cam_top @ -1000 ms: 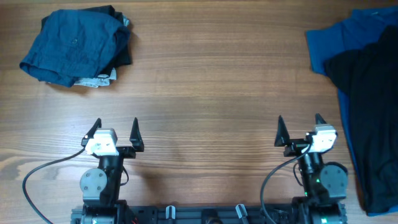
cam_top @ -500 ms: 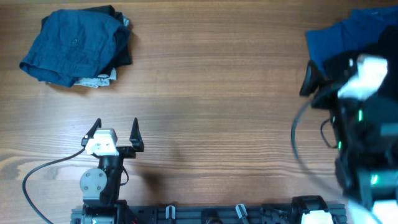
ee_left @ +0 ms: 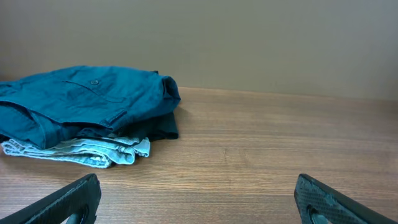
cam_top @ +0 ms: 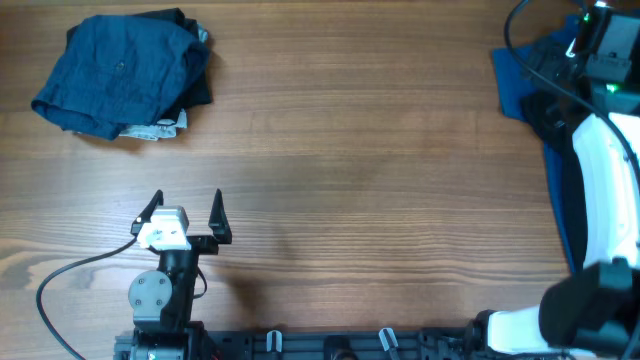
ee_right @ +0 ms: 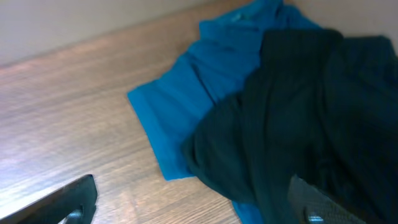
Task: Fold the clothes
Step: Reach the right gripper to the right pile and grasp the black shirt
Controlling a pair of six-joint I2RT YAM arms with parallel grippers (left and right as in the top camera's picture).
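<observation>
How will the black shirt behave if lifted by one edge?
Probably floppy: the black shirt lies in soft wrinkles, so it should drape and sag. It overlaps the blue garment, which may drag along.

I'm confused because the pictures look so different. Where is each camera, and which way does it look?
Overhead: above the table, looking down; shows the left fingers and the right arm.
Left wrist: on the left arm, looking across at the folded pile; left fingers in the bottom corners, apart.
Right wrist: on the right arm, tilted down at the blue cloth and black shirt; right fingers in the bottom corners, apart.
Shared: overhead and left wrist both show the folded pile.
</observation>
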